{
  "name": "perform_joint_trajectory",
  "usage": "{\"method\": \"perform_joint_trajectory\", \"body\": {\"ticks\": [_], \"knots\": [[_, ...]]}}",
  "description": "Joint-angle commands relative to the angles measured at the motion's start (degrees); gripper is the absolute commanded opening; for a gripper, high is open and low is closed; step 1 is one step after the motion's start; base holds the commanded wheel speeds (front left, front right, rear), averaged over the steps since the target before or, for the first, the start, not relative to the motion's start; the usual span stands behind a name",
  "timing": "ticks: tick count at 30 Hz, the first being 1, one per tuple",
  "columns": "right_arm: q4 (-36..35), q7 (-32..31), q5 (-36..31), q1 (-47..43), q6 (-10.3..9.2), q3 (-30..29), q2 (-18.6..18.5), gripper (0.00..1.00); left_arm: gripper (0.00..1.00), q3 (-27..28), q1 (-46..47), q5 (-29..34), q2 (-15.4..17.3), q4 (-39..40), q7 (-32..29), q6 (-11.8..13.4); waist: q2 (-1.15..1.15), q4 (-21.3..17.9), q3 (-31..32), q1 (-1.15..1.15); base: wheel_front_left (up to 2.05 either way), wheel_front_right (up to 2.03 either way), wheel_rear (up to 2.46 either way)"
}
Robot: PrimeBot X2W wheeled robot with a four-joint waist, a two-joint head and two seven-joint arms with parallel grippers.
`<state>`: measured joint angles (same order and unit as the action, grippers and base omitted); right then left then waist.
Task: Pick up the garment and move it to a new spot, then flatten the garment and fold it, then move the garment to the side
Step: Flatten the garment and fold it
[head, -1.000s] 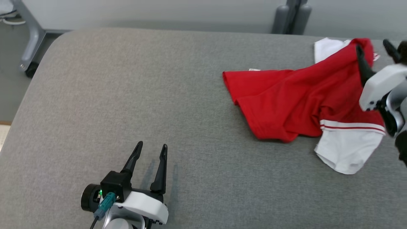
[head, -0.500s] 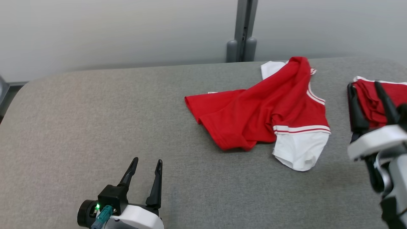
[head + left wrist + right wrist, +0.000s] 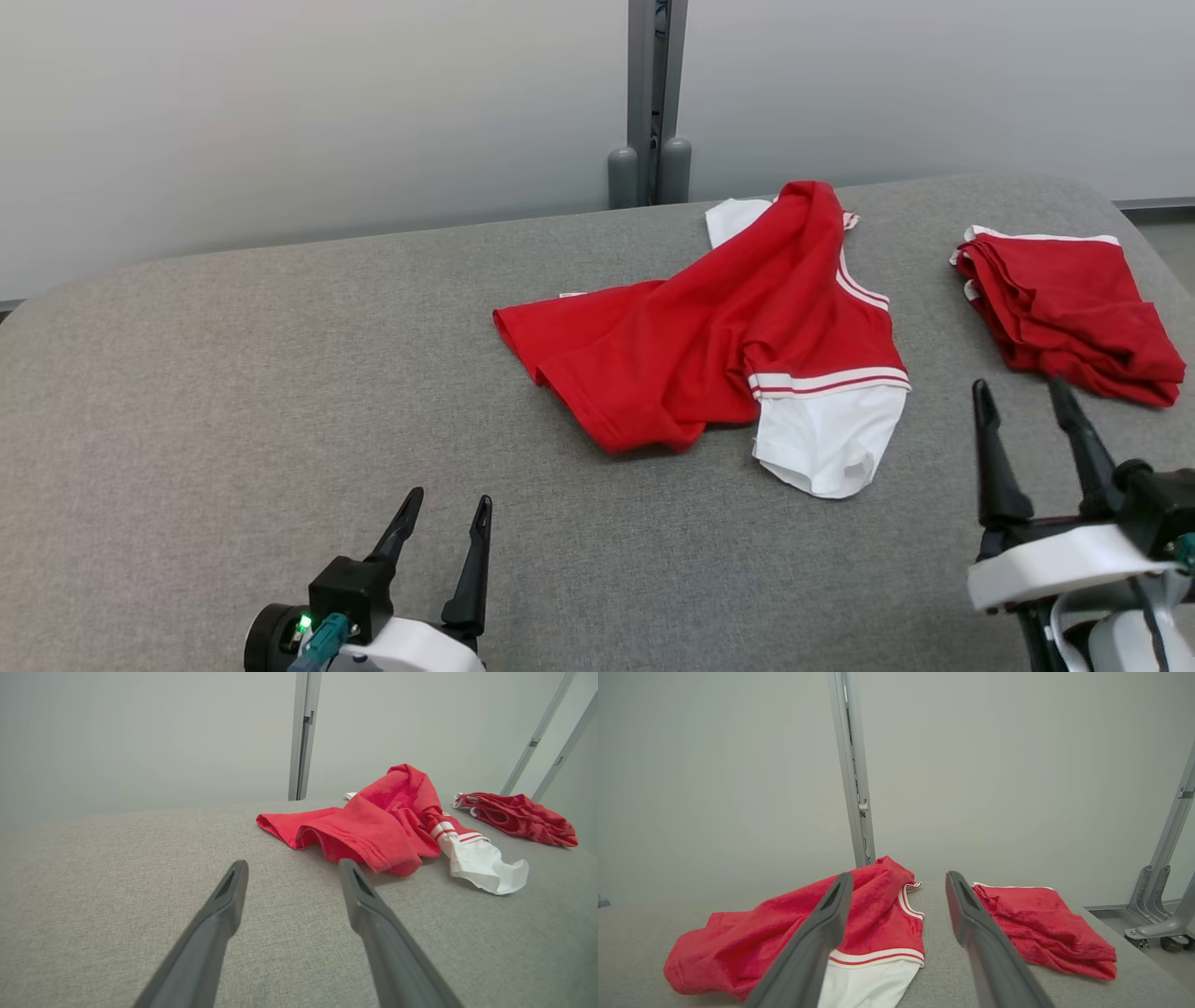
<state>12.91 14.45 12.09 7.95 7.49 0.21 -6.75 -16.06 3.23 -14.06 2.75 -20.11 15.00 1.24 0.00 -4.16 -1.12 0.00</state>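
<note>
A grey fabric-covered table [image 3: 280, 392] seen from above, with a pale wall and a grey upright post [image 3: 651, 93] behind it.

A crumpled red T-shirt [image 3: 691, 345] with white sleeves lies slightly right of the table's middle, toward the far edge. Its long axis slants across the table. The red hem end points to the robot's left and a little toward the robot. The bunched shoulder end rises toward the far right, near the post. One white sleeve [image 3: 826, 443], edged with red and white stripes, points toward the robot. A corner of the other white sleeve [image 3: 728, 219] peeks out at the far side. A small white tag [image 3: 571, 295] sits at the shirt's far left edge, its print too small to read.

To the shirt's right, apart from it, lies a folded red garment [image 3: 1064, 308] with white trim.

The left gripper [image 3: 448, 497] is at the lower left, fingers spread apart over bare table, well apart from the shirt. The right gripper [image 3: 1017, 385] is at the lower right, fingers also spread, tips near the folded garment's near edge.
</note>
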Motion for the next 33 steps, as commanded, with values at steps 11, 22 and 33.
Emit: {"method": "perform_joint_trajectory", "body": {"ticks": [11, 22, 33], "knots": [[-3.0, -1.58, -0.48, -1.14, 0.01, 1.34, 2.61, 1.0, 1.0, -4.9, 8.4, -4.75, 0.27, -11.02, 0.22, -3.92, 0.0, -2.55, -2.88, 0.0, 0.0, 0.0, 0.0], [-2.15, -0.39, 0.2, 1.18, 0.01, 3.61, 3.49, 1.0, 1.0, -13.4, 20.68, -11.09, 0.28, -23.48, -1.06, -7.21, 0.0, -6.8, -7.56, 0.0, 0.0, 0.0, 0.0], [-1.38, 0.45, 0.64, 2.93, 0.01, 3.98, 3.7, 1.0, 1.0, -19.03, 28.37, -19.97, 0.3, -29.58, -0.21, -8.11, 0.0, -10.92, -11.12, 0.0, 0.0, 0.0, 0.0]]}}
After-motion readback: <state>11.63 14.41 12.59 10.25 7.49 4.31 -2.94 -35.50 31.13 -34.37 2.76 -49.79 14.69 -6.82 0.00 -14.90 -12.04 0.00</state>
